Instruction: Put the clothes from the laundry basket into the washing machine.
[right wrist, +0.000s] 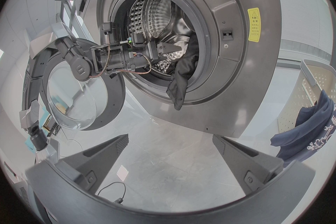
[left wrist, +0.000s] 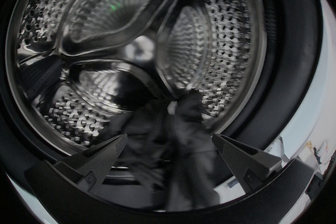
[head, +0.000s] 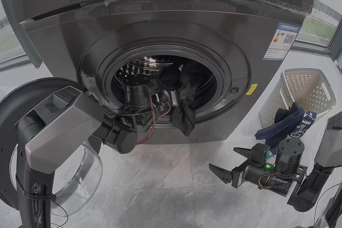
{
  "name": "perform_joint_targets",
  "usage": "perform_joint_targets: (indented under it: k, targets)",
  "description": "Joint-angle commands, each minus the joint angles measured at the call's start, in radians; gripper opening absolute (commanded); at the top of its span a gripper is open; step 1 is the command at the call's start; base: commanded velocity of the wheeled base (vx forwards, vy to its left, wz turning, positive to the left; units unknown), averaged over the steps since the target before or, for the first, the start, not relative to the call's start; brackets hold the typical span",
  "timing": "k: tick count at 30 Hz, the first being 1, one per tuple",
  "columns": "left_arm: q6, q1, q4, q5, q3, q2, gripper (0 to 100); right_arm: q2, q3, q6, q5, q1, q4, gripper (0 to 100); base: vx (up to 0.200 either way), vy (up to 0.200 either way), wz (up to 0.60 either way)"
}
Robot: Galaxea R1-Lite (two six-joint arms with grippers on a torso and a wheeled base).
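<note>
1. Black garment hangs over the washing machine's door rim, part in the drum and part outside.
2. The left wrist view looks into the perforated drum. The garment is blurred between the left gripper's wide, empty jaws.
3. The head view adds the right gripper, jaws wide and empty, near the laundry basket. A navy garment is draped over the basket's rim.
4. How far the black garment reaches inside is unclear.

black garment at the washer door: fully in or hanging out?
Hanging out. The black garment drapes over the lower door rim of the grey front-loading washing machine, one end dangling outside, the rest inside.
</note>
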Motion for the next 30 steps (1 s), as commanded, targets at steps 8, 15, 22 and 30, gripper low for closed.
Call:
perform_joint_targets:
  k: [8,15,22,30]
  targets:
    - [0.001,-0.012,0.000,0.001,-0.010,0.051,100,0.002,0.000,0.000,0.001,0.004,0.000,100,0.000,0.000,0.00]
    - [0.003,-0.010,-0.013,-0.002,-0.085,0.158,100,0.002,-0.002,0.000,0.001,0.008,0.000,100,0.000,0.000,0.00]
    - [0.011,-0.033,-0.002,0.005,-0.231,0.267,0,0.003,-0.005,0.000,0.001,0.007,0.000,100,0.000,0.000,0.00]
    - [0.012,-0.024,0.006,0.064,-0.369,0.304,0,0.003,-0.005,0.000,0.001,0.005,0.000,100,0.000,0.000,0.00]
